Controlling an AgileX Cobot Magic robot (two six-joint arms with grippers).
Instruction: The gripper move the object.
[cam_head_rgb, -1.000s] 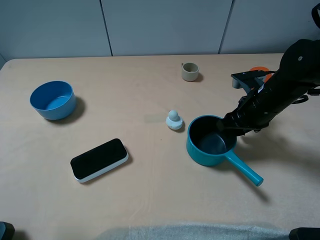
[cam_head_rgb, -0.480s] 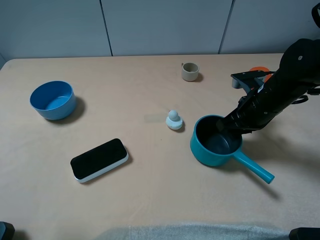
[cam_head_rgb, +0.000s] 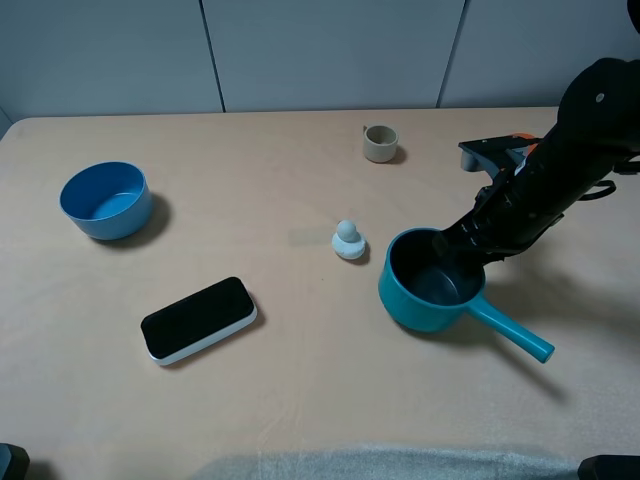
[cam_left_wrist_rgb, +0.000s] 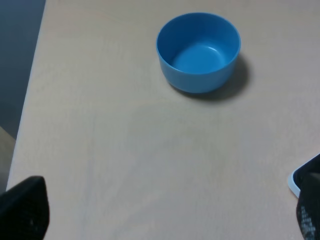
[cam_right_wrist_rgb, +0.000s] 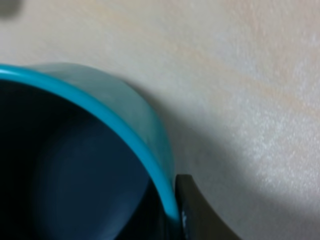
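Exterior high view shows the saucepan (cam_head_rgb: 430, 282) a little further toward the right side of the table (cam_head_rgb: 300, 400) than a second ago. Its handle (cam_head_rgb: 512, 331) has swung outward, so the tip points more toward the right edge. Over the last half-second it has barely shifted, while the upper part of the arm has risen slightly. I judge a lift to be just starting, with the saucepan not far from where it began. It is starting to rise from the table just right of the small white duck figure (cam_head_rgb: 348, 240), apart from it.

The right gripper (cam_head_rgb: 461, 251) reaches down and leftward from the right edge onto the saucepan's rim (cam_right_wrist_rgb: 125, 135). In the right wrist view one dark finger (cam_right_wrist_rgb: 200, 215) presses against the outside of the teal wall. The other finger is lost in the dark inside, so the pair look clamped on the rim. The left gripper (cam_left_wrist_rgb: 165, 220) hangs with its fingers apart, holding nothing, above bare table near the blue bowl (cam_left_wrist_rgb: 198, 52).
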